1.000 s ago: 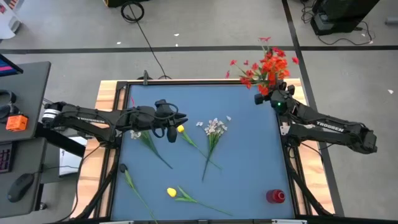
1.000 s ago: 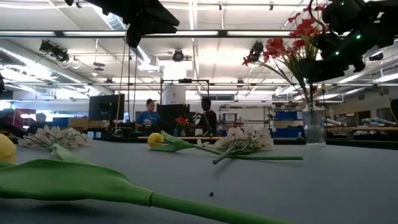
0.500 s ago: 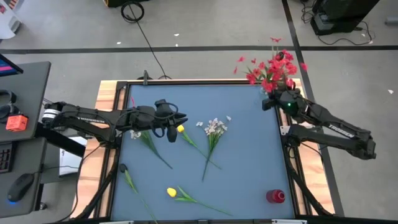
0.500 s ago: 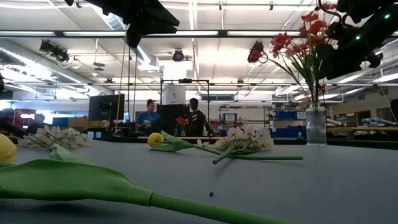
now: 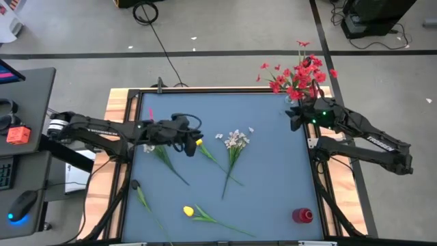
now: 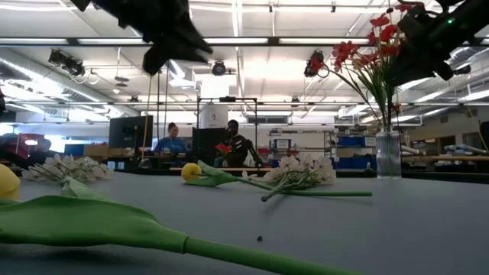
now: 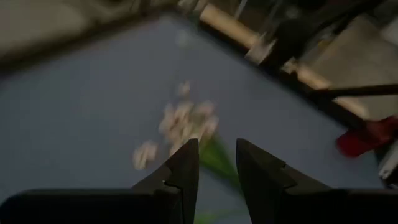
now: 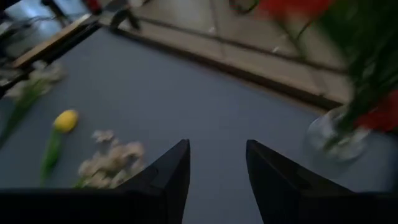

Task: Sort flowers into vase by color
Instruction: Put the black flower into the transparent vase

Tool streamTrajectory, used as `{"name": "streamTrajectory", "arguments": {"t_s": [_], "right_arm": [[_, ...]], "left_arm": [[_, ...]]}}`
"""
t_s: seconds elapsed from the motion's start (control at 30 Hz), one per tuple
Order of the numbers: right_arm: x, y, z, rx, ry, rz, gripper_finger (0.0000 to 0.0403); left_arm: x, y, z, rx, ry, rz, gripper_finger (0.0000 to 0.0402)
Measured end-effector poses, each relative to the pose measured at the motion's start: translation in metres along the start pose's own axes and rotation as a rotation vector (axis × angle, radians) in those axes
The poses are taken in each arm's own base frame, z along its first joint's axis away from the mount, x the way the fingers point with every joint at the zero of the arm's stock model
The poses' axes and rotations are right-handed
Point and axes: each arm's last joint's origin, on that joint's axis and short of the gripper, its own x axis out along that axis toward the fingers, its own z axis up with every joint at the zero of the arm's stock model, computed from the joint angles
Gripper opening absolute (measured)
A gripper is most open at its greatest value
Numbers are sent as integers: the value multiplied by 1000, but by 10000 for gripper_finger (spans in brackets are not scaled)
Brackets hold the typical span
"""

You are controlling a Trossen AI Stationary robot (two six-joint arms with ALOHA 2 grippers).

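High view: the left gripper, fingers narrowly parted and holding nothing, hovers above the table just at nine o'clock of a yellow tulip, nearer to it than the right gripper. The tulip's stem runs from its head toward five o'clock. The right gripper, parted and empty, sits just beside the glass vase of red flowers at the table's far right corner.

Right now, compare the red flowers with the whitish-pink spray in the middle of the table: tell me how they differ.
The red flowers stand upright in the glass vase at the table's far right corner; the whitish-pink spray lies flat on the blue table mid-surface. The red blossoms are vivid and fan out high; the spray's are pale and bunched. Both have thin green stems, and neither is held by a gripper.
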Motion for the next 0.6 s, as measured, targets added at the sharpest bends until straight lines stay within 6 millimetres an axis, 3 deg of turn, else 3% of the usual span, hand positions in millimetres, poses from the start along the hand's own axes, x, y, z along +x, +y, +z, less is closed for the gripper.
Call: {"name": "streamTrajectory", "arguments": {"t_s": [0.33,0.6], "right_arm": [[-3,19,-12,22,126,186,158],[7,57,-21,-54,204,338,157]], "left_arm": [[29,-10,-44,-276,183,106,120],[18,-24,-74,-546,299,194,119]]}}
